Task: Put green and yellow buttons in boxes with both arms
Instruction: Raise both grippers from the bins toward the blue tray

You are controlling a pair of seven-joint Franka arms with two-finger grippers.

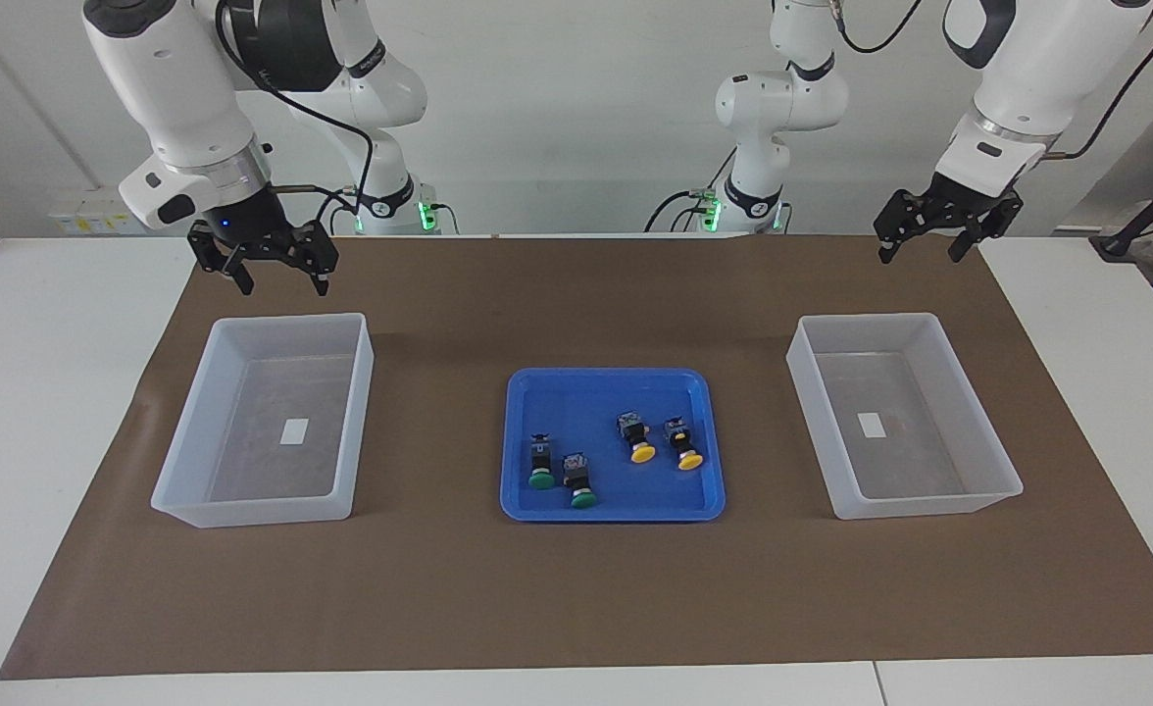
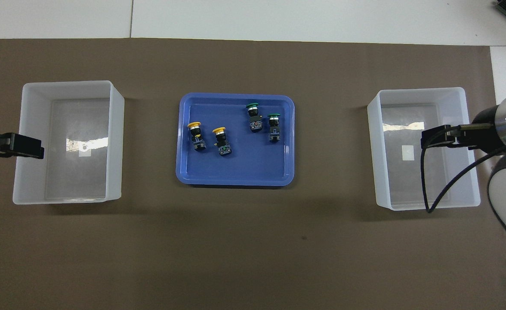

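Two green buttons (image 1: 540, 463) (image 1: 580, 480) and two yellow buttons (image 1: 637, 436) (image 1: 684, 443) lie on their sides in a shallow blue tray (image 1: 537, 380) at mid-table. In the overhead view the green ones (image 2: 254, 116) (image 2: 273, 125) lie toward the right arm's end and the yellow ones (image 2: 195, 135) (image 2: 222, 141) toward the left arm's. One empty whitish box (image 1: 282, 324) (image 2: 421, 92) stands at the right arm's end, the other (image 1: 871, 324) (image 2: 68, 86) at the left arm's. My right gripper (image 1: 284, 286) (image 2: 427, 138) hangs open and empty over its box's edge. My left gripper (image 1: 920, 255) (image 2: 38, 151) hangs open and empty over its box's edge.
A brown mat (image 1: 576, 588) covers the white table (image 1: 47, 392) under the tray and boxes. Each box has a small white label (image 1: 294, 431) (image 1: 869, 425) on its floor. A black cable (image 2: 451, 185) loops from the right arm over its box.
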